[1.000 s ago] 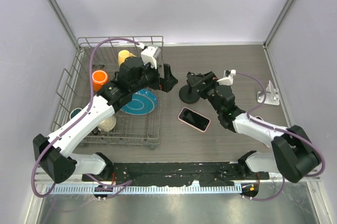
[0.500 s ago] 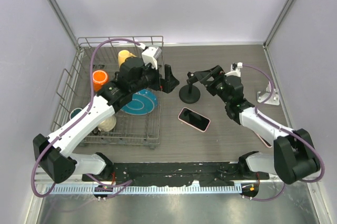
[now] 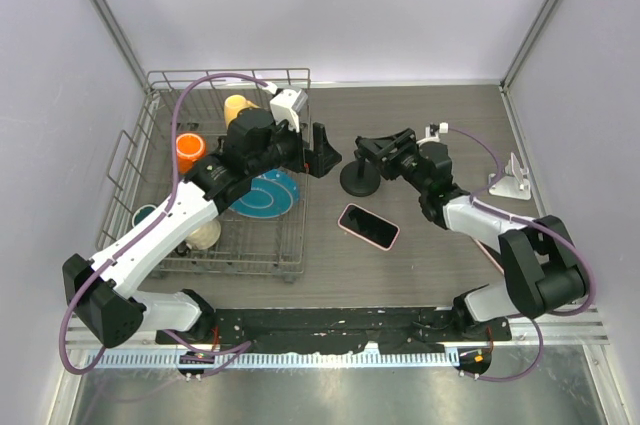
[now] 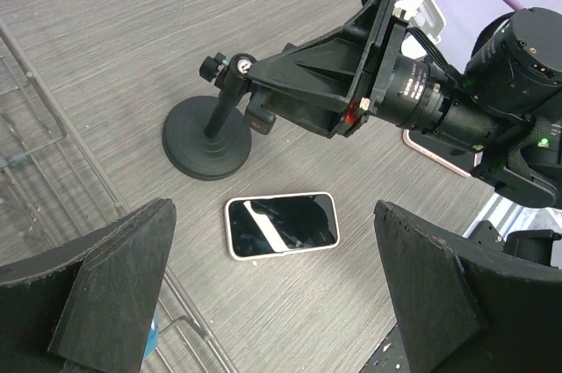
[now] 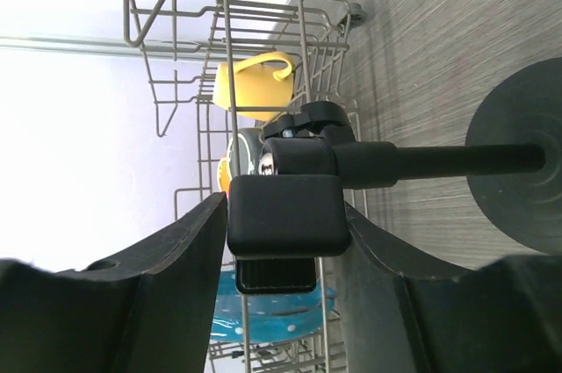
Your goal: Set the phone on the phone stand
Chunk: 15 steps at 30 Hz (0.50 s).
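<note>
The phone (image 3: 368,226), black screen up in a pale pink case, lies flat on the table; it also shows in the left wrist view (image 4: 281,225). The black phone stand (image 3: 360,180) stands upright just behind it on its disc base (image 4: 206,138). My right gripper (image 3: 375,152) is closing on the stand's clamp holder (image 5: 285,213), one finger (image 5: 149,285) on each side. My left gripper (image 3: 322,153) is open and empty, held above the table left of the stand, with the phone seen between its fingers (image 4: 114,276).
A wire dish rack (image 3: 150,160) at the left holds a yellow cup (image 3: 238,107), an orange cup (image 3: 187,150), a blue plate (image 3: 268,195) and a white cup. A white bracket (image 3: 510,180) stands at the right. A flat pink-edged item (image 4: 435,149) lies under the right arm.
The right wrist has turned and shifted slightly while staying at the stand's holder. The stand base, the phone and the left arm have not moved.
</note>
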Available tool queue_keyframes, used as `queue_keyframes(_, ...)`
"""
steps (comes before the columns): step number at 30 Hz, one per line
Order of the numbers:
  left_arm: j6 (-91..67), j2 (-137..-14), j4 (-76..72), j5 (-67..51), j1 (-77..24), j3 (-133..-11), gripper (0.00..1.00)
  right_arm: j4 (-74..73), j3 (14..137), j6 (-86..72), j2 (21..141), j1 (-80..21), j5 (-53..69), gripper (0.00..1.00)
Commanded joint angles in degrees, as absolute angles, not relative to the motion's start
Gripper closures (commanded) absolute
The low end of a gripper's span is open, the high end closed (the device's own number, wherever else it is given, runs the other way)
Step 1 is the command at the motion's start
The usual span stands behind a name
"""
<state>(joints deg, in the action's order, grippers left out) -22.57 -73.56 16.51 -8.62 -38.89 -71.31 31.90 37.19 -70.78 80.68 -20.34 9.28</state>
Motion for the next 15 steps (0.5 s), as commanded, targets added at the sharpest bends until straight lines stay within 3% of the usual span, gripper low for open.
queue_keyframes(1, -23.2, -73.04, 14.76, -9.58, -39.11, -72.77, 0.0, 40.69, 37.09, -77.25, 82.35, -19.86, 10.2, 0.48)
queue_keyframes(5, -23.2, -73.04, 14.76, -9.49, -39.11, -72.86, 0.0, 42.36, 36.21, -79.97, 83.49, -19.86, 9.93, 0.59)
queue_keyframes(7, -23.2, -73.12, 14.77, -9.67, -39.11, -72.86, 0.0, 44.46, 35.07, -81.9, 84.02, -19.78, 9.93, 0.77)
queue_keyframes(10, -23.2, -73.21, 14.76, -9.76, -39.11, -72.86, 0.0, 46.4, 33.93, -85.42, 85.25, -19.78, 9.75, 0.9)
queue_keyframes(15, -23.29, -73.21, 14.85, -9.93, -39.11, -72.95, 0.0, 48.78, 31.03, -90.86, 85.69, -19.86, 8.7, 1.0)
